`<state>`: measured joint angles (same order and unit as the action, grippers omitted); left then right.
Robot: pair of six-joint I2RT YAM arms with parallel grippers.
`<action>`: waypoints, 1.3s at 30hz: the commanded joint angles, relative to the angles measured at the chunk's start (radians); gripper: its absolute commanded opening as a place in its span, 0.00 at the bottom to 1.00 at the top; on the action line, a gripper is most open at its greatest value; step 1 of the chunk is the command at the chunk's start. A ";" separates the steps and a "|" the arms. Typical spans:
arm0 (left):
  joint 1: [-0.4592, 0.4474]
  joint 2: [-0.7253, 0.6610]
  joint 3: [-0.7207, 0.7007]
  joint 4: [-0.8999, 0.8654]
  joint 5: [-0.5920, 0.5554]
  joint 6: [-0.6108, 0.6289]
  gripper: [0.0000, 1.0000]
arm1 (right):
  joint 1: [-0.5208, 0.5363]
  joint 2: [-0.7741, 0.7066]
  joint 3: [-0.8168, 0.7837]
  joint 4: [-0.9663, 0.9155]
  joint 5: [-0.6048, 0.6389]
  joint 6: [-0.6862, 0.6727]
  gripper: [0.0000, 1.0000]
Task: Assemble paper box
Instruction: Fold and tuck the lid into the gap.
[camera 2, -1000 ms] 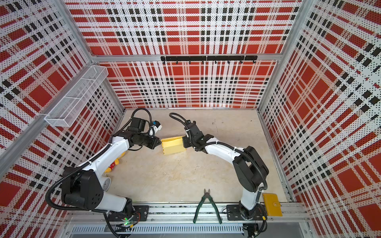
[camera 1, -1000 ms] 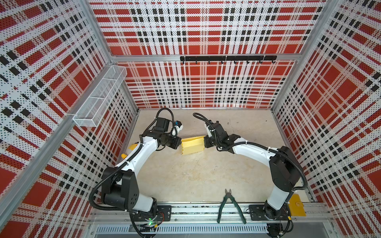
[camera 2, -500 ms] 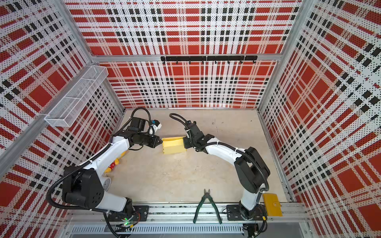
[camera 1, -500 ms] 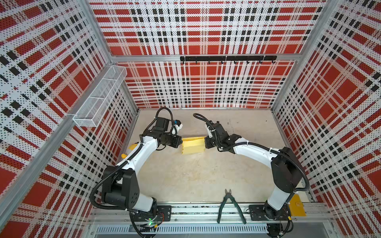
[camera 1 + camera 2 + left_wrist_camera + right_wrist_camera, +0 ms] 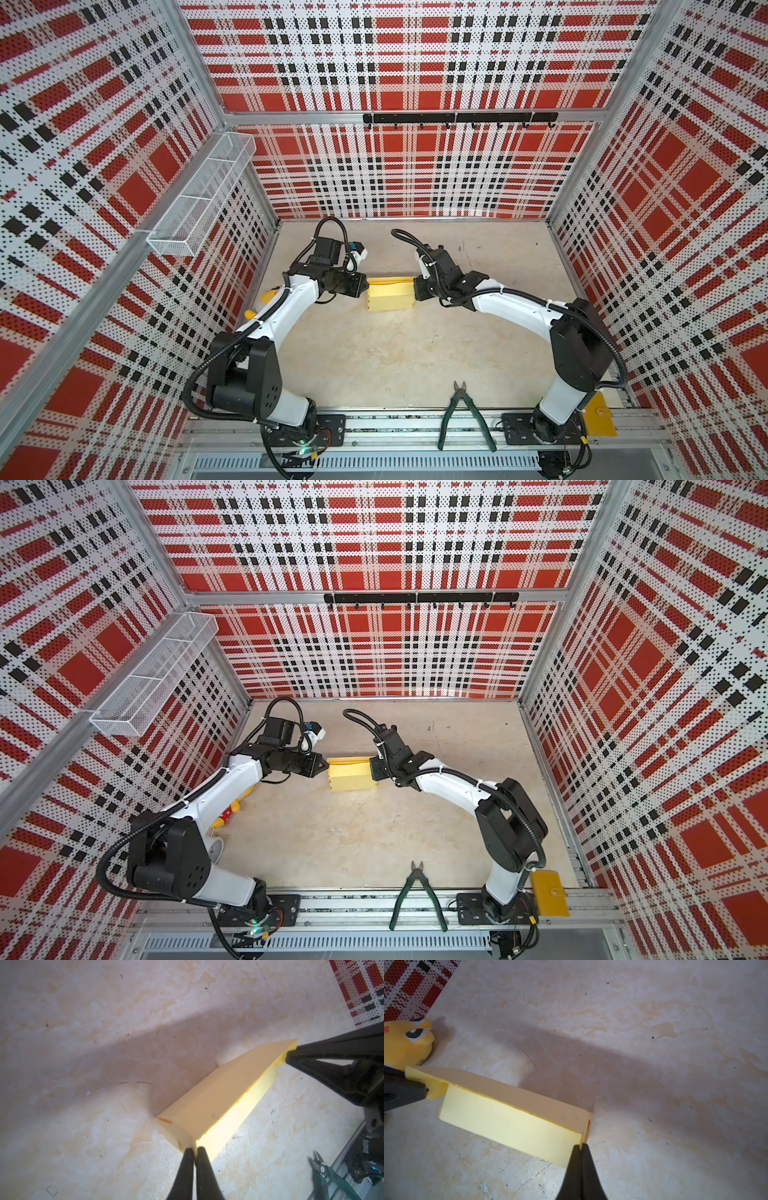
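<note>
Left hand (image 5: pixel 195 1150) and right hand (image 5: pixel 580 1147) pinch pale yellow folded paper box (image 5: pixel 390 296)

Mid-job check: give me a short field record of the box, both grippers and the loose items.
paper box: folded into a rectangular box, between the two arms
left gripper: shut on one end of the paper box
right gripper: shut on the opposite end
yellow plush toy: beside the left arm, untouched
green-handled cutters: front edge between the arm bases, untouched
</note>
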<state>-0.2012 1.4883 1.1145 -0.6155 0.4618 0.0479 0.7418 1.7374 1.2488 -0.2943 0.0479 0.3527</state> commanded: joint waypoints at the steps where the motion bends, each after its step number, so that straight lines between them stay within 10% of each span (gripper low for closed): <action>1: -0.007 0.010 -0.016 0.062 0.109 -0.054 0.09 | 0.028 -0.017 -0.017 0.041 -0.068 0.009 0.03; 39: 0.014 0.029 -0.055 0.149 0.238 -0.202 0.09 | 0.019 0.002 -0.004 0.030 -0.086 0.008 0.03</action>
<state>-0.1741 1.4998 1.0691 -0.5159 0.6098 -0.1524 0.7307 1.7378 1.2453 -0.2955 0.0731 0.3599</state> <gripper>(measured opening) 0.093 0.045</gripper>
